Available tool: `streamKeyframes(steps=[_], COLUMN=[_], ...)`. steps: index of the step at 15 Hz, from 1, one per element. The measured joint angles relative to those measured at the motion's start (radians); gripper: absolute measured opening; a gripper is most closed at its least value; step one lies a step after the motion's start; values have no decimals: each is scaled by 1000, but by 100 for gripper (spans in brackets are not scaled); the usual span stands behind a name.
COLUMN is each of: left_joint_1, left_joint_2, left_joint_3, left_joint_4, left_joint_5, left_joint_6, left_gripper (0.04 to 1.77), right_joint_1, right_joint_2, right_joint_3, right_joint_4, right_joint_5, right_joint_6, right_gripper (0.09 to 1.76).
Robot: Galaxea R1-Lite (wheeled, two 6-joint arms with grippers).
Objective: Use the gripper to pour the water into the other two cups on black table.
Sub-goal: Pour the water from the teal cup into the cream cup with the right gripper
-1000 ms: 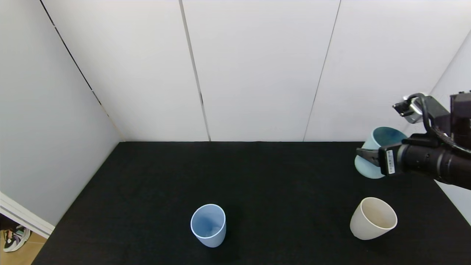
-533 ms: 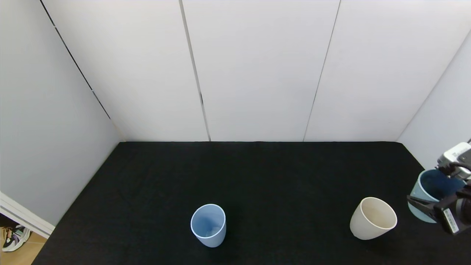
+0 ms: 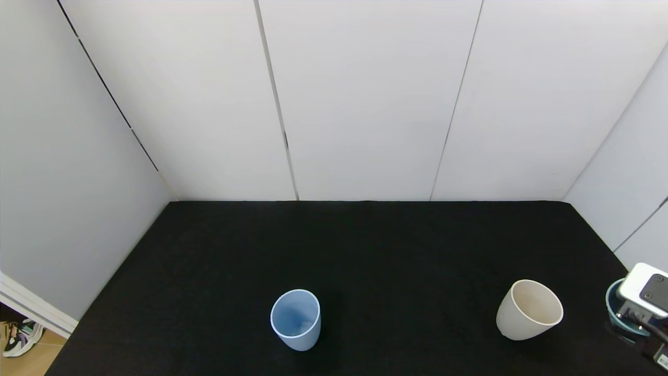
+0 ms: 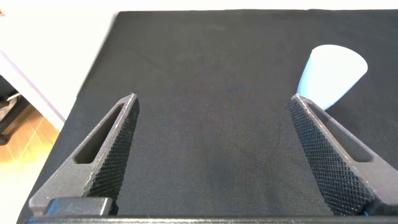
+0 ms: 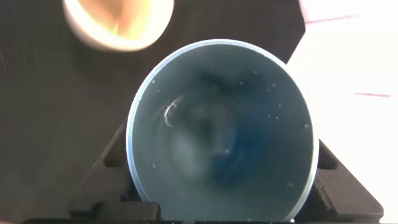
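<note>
The right gripper (image 5: 217, 199) sits above the desk's (image 3: 365, 250) near right edge, fingers clamped on the upright teal cup (image 5: 221, 130); the left gripper's (image 4: 214, 155) fingers are apart.

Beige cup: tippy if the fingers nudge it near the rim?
Probably. The beige cup tapers to a narrow base, so a high push likely topples it. It looks like thin plastic and about empty, so likely light. On its side it would likely roll in an arc.

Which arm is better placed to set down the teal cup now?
Right. The right gripper is shut on the teal cup, well above the black table's right edge beside the cream cup. The left gripper is open and empty near the light blue cup.
</note>
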Motion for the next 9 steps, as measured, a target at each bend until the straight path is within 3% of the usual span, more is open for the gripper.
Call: streamKeyframes(steps=[9], left_joint_1=[0], left_joint_2=[0], left_joint_3=[0], left_joint_4=[0], left_joint_5=[0], left_joint_6=[0], left_gripper=[172], right_joint_1=[9], right_joint_2=[112], right_joint_3=[-25], right_joint_4=[18], right_joint_5=[-68], right_joint_6=[-325], right_gripper=[124])
